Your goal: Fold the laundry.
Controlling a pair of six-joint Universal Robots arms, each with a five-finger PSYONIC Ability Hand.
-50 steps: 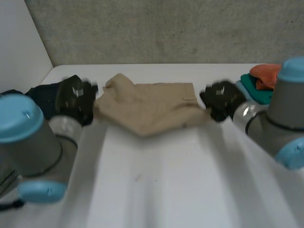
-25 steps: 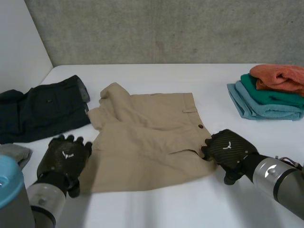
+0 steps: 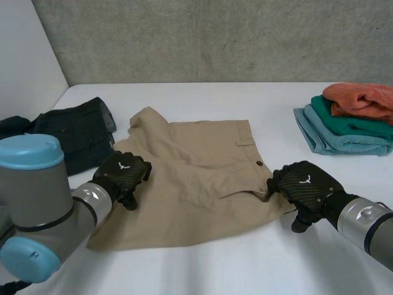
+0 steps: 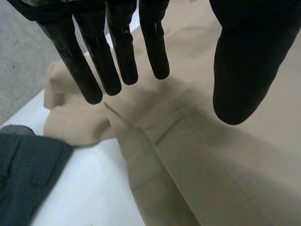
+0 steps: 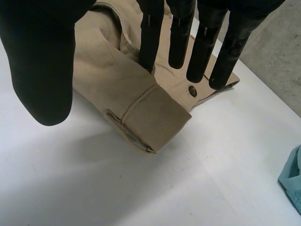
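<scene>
Tan shorts (image 3: 196, 178) lie spread flat in the middle of the white table (image 3: 202, 264), waistband toward the right. My left hand (image 3: 123, 175) hovers over the shorts' left edge; its wrist view shows straight fingers (image 4: 117, 47) and the thumb apart above the tan cloth (image 4: 225, 160), holding nothing. My right hand (image 3: 304, 187) sits at the right edge by the waistband. In its wrist view the fingers (image 5: 181, 33) are straight above the folded waistband corner (image 5: 141, 113) and its button (image 5: 192, 90), gripping nothing.
A dark garment (image 3: 73, 138) lies at the left, close to the shorts' left leg, and appears beside the left hand (image 4: 23, 174). A stack of folded blue, green and orange towels (image 3: 350, 117) stands at the back right, its blue edge (image 5: 292, 183) near the right hand.
Both hands let go of the shorts, which now lie flat nearer the front. The left hand has moved in over the shorts' left edge; the right hand stays by the waistband.
</scene>
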